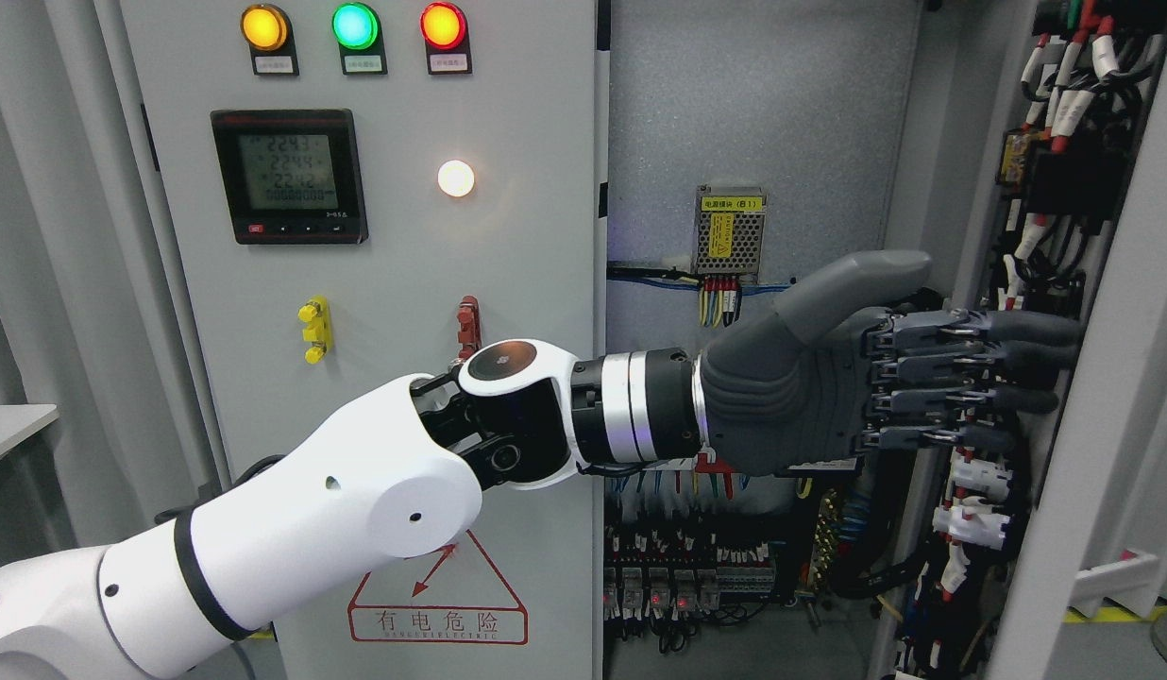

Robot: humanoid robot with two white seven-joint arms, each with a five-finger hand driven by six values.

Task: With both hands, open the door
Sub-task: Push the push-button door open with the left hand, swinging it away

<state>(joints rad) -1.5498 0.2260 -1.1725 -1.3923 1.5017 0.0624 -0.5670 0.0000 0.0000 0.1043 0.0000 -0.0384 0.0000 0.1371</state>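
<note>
The left robot hand [886, 378] reached across from the lower left, its 4 dark grey fingers [1008, 364] stretched straight and holding nothing, thumb raised. Just right of the fingertips stood the open door [1103, 416], a pale, smooth metal panel seen edge-on, its long axis running upright; whether they touched it, I couldn't tell. Behind lay the cabinet interior [753, 142], speckled grey with bundled wiring. The closed left panel [508, 274] carried 4 round lamps. No right arm showed.
</note>
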